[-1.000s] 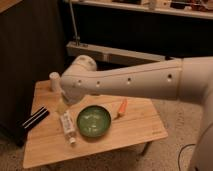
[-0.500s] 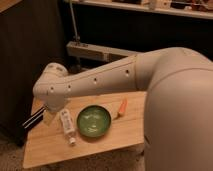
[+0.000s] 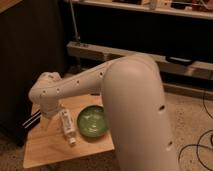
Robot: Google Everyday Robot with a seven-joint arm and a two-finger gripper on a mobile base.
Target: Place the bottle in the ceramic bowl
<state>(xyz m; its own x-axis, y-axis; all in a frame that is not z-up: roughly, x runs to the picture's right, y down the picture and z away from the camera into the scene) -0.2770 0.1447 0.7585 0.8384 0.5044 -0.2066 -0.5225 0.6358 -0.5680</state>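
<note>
The white arm [image 3: 130, 100] fills most of the view, sweeping from the 5 o'clock corner up and over to a rounded joint towards 9 o'clock, then bending down to the wooden worktop [image 3: 45, 149]. On the worktop the ceramic bowl [image 3: 92, 121] sits upright just left of the arm's thick trunk; it is round, glossy green with a darker rim and pale glints inside, and nothing can be seen in it. The bottle [image 3: 67, 127] lies flat on the wood just beside the bowl, at the bowl's 9 o'clock and not in it: slim, clear-whitish plastic with a pale label, its long axis running from 11 o'clock to 5 o'clock and its white cap at the 5 o'clock end. A black flat box with white stripes [image 3: 31, 121] lies at the worktop's 9 o'clock edge. The claw [image 3: 50, 114] hangs low between that box and the bottle's 11 o'clock end; I cannot tell whether it is spread or pressed together
</note>
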